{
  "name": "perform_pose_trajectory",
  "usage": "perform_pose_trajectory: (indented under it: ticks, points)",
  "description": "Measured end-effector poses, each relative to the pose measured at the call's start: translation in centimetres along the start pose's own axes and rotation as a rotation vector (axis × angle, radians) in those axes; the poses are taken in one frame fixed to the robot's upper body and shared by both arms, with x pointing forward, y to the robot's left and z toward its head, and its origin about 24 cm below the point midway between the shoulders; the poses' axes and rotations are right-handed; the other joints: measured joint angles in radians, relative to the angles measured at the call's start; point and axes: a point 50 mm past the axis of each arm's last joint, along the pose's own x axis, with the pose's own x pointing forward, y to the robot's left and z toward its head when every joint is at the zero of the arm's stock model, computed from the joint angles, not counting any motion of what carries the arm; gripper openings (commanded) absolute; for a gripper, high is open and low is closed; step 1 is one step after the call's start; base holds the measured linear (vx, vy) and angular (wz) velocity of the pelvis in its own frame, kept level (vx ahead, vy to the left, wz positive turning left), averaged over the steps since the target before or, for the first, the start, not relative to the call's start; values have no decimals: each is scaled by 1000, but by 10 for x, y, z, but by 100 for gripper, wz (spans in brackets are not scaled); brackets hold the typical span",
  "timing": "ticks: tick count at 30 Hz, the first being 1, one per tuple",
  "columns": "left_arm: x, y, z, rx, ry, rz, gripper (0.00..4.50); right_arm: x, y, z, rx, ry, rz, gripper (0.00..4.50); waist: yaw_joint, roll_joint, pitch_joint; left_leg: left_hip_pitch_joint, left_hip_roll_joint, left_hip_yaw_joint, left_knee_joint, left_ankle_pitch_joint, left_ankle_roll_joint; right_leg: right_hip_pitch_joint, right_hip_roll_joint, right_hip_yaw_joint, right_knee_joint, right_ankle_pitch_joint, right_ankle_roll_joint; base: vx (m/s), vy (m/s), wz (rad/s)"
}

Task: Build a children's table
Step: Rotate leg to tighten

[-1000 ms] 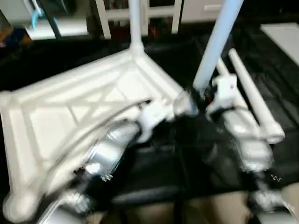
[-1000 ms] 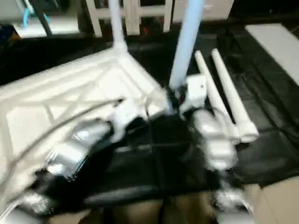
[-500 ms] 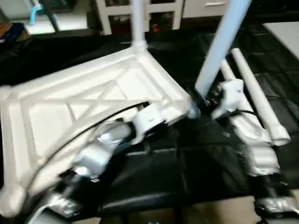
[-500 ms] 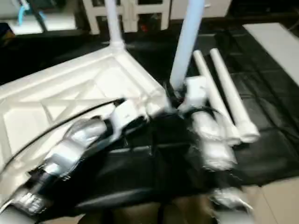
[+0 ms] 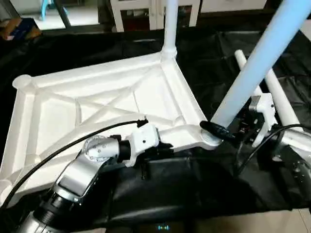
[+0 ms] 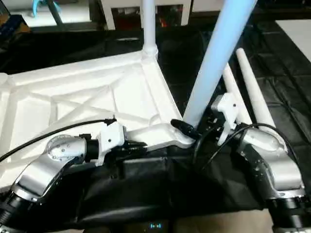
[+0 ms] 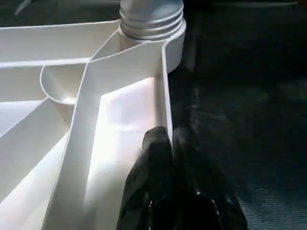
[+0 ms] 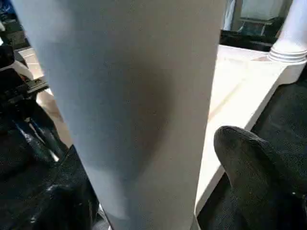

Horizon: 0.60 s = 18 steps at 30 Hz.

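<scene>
The white table top [image 5: 97, 97] lies upside down on the black mat, its X ribs facing up. One leg [image 5: 170, 29] stands in the far corner socket. A second leg [image 5: 257, 68] rises tilted from the near right corner socket. My right gripper [image 6: 192, 124] straddles this leg's base, open, with one black finger [image 8: 254, 177] standing just off the tube [image 8: 134, 96]. My left gripper [image 7: 171, 139] is shut on the thin rim wall of the table top's near edge, a short way from that socket [image 7: 151, 19]. Two loose legs [image 6: 255, 97] lie on the mat at the right.
White shelving [image 5: 155, 7] stands behind the mat's far edge. A white panel [image 6: 296, 34] lies at the far right and a cardboard box [image 5: 19, 29] at the far left. Black mat [image 5: 160, 194] runs between the table top and me.
The camera has shifted and steadied. My right gripper's fingers have spread apart around the base of the near leg. My left gripper stays on the rim.
</scene>
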Motion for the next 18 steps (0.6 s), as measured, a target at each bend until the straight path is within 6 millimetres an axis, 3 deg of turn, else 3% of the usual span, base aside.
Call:
perform_pose_trajectory:
  ticks: [7, 8, 18]
  points:
    - [-2, -3, -1, -24, 0, -10, 0, -1, 2, 0, 6, 16, 26, 363, -3, 0, 0, 0, 0, 0, 2, 0, -1, 0, 0, 0, 3, 0, 0, 0, 0, 0]
    - [-2, -3, -1, -24, 0, -10, 0, -1, 2, 0, 7, 15, 27, 336, -2, 0, 0, 1, 0, 0, 2, 0, -1, 0, 0, 0, 4, 0, 0, 0, 0, 0]
    - [-3, -2, -1, -28, 5, -5, 0, 3, 6, -3, 69, -6, 44, 261, -6, 0, 0, 2, 0, -1, 4, 0, -1, 0, 0, 1, 7, 0, 0, 0, 0, 0]
